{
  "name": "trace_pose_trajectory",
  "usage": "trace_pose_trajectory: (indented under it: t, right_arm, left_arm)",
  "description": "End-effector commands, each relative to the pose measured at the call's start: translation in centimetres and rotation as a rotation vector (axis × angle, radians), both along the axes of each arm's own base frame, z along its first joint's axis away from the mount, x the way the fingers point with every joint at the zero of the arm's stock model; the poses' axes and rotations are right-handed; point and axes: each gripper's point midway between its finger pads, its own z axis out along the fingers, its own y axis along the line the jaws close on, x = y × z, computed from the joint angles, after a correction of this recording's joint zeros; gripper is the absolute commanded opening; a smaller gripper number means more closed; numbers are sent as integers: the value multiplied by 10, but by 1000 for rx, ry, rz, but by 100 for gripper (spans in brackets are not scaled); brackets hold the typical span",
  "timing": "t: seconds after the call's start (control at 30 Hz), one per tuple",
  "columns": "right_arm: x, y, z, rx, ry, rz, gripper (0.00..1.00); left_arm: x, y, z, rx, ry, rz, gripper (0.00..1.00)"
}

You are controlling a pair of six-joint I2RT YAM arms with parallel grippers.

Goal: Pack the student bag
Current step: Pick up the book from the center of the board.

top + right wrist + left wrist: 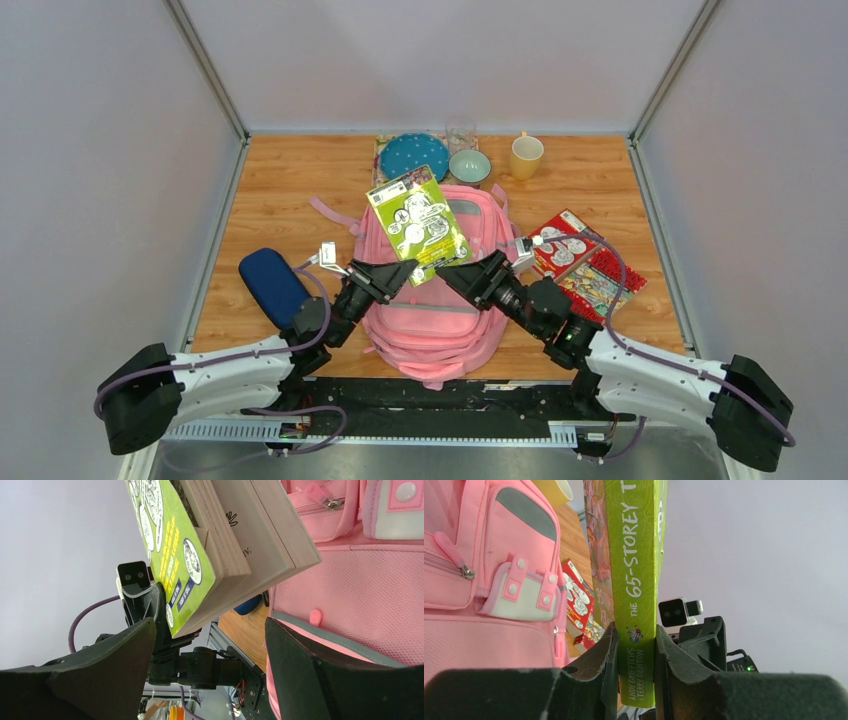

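The pink student bag [430,305] lies flat in the middle of the table, front pockets up. My left gripper [402,272] is shut on the spine end of a green book [418,222] and holds it tilted above the bag. In the left wrist view the jaws clamp the green spine [636,580] at the gripper [636,665], with the bag [484,580] to the left. My right gripper [455,270] is open and empty just right of the book's lower corner. In the right wrist view [210,650] the book [175,545] hangs above the open jaws, beside the bag [360,580].
A navy-blue pouch [272,285] lies left of the bag. Red comic books [580,262] lie to its right. At the back stand a blue plate [414,155], a pale bowl [469,165], a clear glass [461,135] and a yellow mug [526,156].
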Motion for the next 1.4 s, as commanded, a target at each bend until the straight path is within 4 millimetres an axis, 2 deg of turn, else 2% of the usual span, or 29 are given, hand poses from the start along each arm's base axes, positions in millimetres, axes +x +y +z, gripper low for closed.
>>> trace_pose_trajectory:
  t: [0.0,0.33,0.6,0.93,1.2,1.37]
  right_arm:
    - [10,5,37,80,-98,-32,83]
    - [22,12,48,143,-137,-72,84]
    - [31,6,67,212,-203,-131,83]
    - [33,-1,87,195,-261,-166,66]
    - [31,11,95,175,-295,-116,64]
    - [33,14,98,141,-323,-118,64]
  left_arm:
    - [-11,7,56,-208,-92,-36,0]
    - [-12,7,59,-255,-82,-48,0]
    - [-13,5,55,-268,-70,-64,0]
    - [-16,6,41,-255,-42,-74,0]
    - [-19,-4,37,-262,-11,-104,0]
    - [-20,-4,27,-285,36,-104,0]
